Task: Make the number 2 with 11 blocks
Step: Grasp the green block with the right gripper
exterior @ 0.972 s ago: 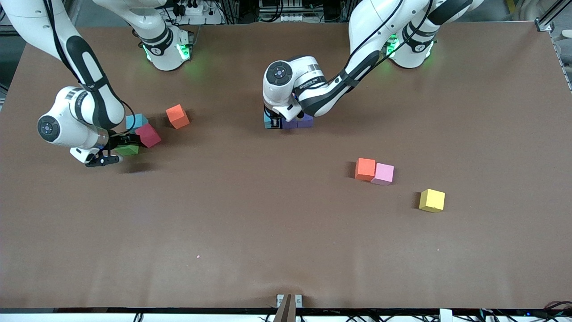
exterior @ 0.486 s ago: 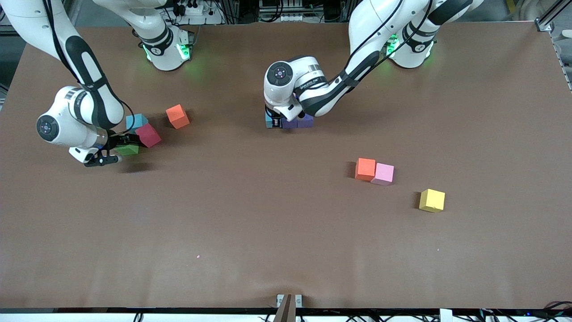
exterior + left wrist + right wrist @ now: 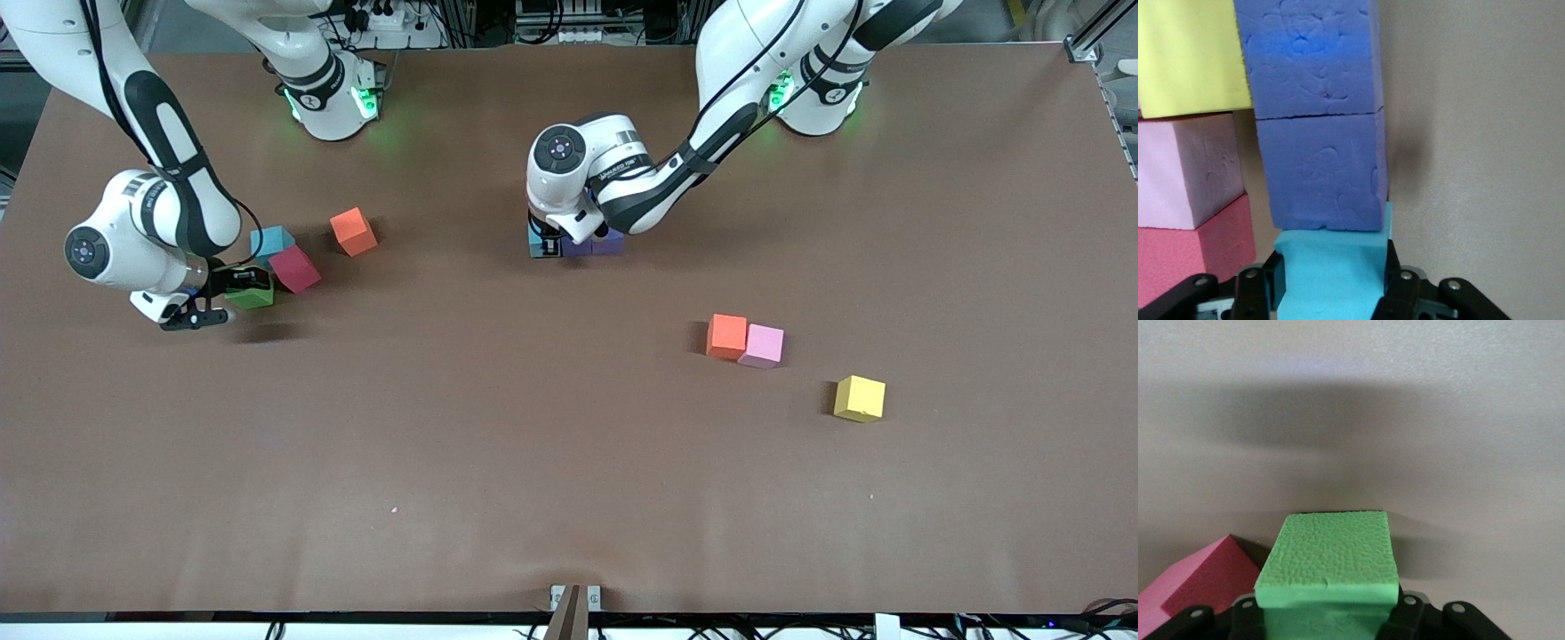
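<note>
At the right arm's end of the bench, the right claw [image 3: 238, 283] has clamped onto the green block [image 3: 252, 295]; the left claw [image 3: 549, 244] still grips the light blue block [image 3: 1335, 273] against two purple blocks [image 3: 1318, 113].

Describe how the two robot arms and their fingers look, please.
Both arms are glossy white with black joint bands and black cables along them; green lights glow at their bases. Round dark caps mark the wrists. The left gripper and right gripper have black fingers with small silver screws.
</note>
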### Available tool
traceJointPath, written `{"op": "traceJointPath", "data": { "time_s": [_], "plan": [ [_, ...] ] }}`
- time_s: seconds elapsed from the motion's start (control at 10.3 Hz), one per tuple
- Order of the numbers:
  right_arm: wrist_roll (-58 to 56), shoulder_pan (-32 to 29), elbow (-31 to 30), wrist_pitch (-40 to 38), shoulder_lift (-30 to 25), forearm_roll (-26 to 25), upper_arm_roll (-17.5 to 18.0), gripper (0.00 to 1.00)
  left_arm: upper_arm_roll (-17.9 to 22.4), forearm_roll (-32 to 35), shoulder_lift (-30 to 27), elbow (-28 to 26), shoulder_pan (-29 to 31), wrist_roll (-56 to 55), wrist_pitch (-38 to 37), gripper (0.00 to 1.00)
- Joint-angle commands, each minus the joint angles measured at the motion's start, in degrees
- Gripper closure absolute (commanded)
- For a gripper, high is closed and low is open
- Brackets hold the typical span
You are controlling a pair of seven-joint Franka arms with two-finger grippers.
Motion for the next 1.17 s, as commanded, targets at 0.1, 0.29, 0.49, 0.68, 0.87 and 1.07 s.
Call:
{"op": "traceJointPath", "data": {
  "time_s": [0.1,0.29,0.49,0.68,0.87,1.07],
  "plan": [
    [-1.3,-1.3,3.9,-3.8,-1.5,0.5,0.7,0.88,-0.1,1.2,-0.2,-0.6,-0.2,-5.1,1.3,0.87],
    [-1.4,-1.0,9.8,-10.5,-1.3,0.4,0.9,0.88,-0.1,1.2,-0.1,-0.7,-0.2,-5.1,1.3,0.87],
    [-1.2,0.5,14.1,-15.5,-1.3,0.4,1.1,0.88,-0.1,1.2,0.3,-0.7,-0.2,-5.0,1.3,0.85],
    [-0.8,1.8,17.5,-18.7,-1.2,0.3,1.1,0.89,-0.1,1.2,0.3,-0.6,-0.2,-5.1,1.3,0.85],
    [-0.3,3.6,18.5,-18.8,-1.2,0.3,1.1,0.89,-0.1,1.2,0.6,-0.4,-0.2,-5.0,1.3,0.35],
    [1.4,5.1,19.1,-18.9,-1.2,0.3,1.1,0.89,-0.1,1.2,0.3,-0.3,-0.2,-5.0,1.0,0.0]
  ]
}}
